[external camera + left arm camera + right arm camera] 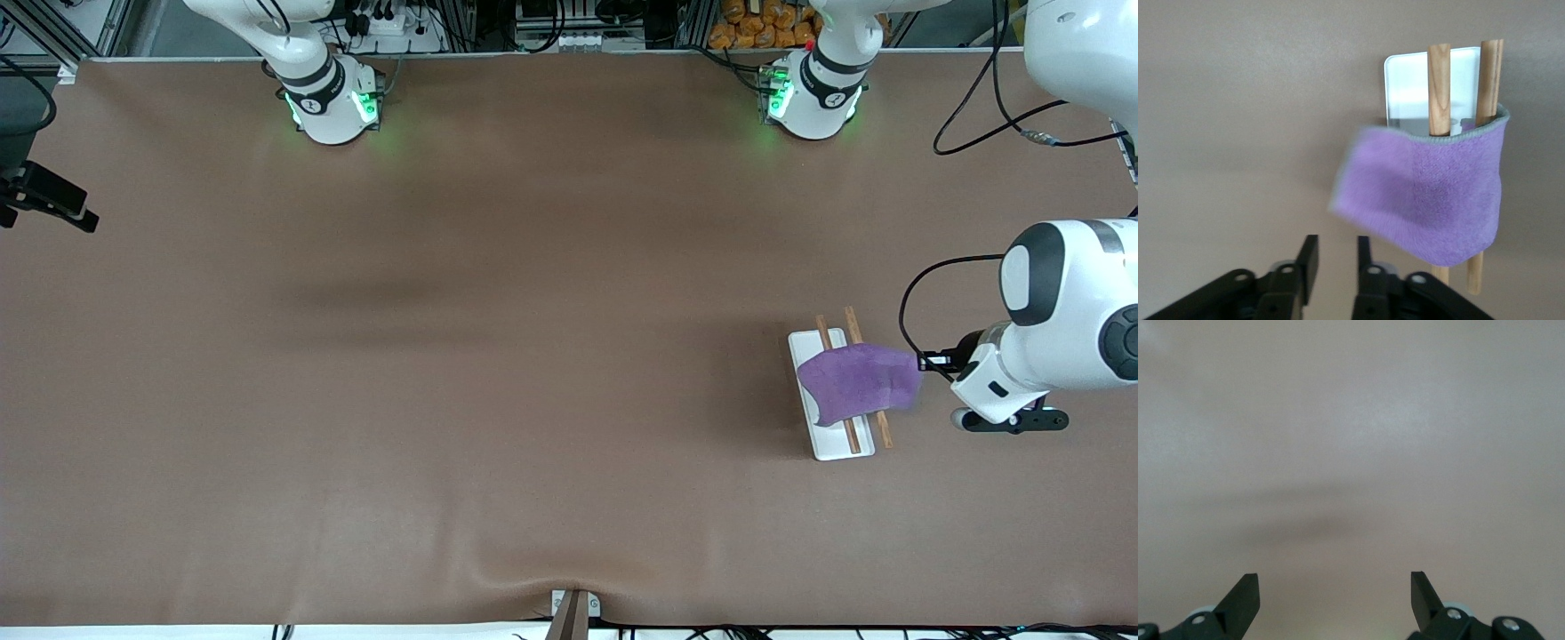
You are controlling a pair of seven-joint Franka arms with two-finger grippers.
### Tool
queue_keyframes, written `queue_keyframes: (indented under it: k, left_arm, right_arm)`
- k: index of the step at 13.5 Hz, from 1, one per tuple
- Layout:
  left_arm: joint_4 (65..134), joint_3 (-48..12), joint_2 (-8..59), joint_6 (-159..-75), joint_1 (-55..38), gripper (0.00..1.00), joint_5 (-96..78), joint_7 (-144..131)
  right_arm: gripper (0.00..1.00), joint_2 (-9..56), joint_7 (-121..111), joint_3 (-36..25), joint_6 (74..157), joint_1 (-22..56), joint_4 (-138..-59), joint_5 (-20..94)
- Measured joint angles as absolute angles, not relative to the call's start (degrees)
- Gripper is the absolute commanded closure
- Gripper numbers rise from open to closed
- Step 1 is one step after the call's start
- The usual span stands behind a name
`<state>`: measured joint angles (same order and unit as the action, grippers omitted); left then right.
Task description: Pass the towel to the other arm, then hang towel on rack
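While the towel (859, 380) lay draped over the rack (831, 446) at the left arm's end, the left gripper (1336, 261), fingers slightly apart and empty, could snag it; the right gripper (1335, 597) waited agape.

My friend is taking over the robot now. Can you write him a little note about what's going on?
Left gripper: jaws open with a narrow gap, empty, right beside the rack, just clear of the towel.
Right gripper: jaws wide open, empty, over bare table; that arm waits.
Towel: draped over both rods of the rack, toward the left arm's end of the table.
Done: towel looks hung.
Left: pull the left arm away.
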<state>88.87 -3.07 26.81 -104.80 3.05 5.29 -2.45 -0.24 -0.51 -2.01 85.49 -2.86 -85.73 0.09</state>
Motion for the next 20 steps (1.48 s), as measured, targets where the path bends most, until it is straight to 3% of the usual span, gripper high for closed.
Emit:
queue_keyframes:
  k: [14, 20]
  left_arm:
    - [81.38, -3.77, 15.6, -101.97, 4.12, 0.0, 3.09, -2.2]
    - [81.23, -9.06, 8.97, -96.21, 3.75, 0.0, 3.03, -11.32]
  right_arm:
    - [0.0, 0.07, -0.51, -1.9, 85.93, -2.86, -85.72, 0.1]
    - [0.0, 0.08, -0.51, -1.91, 85.94, -2.86, -85.72, 0.09]
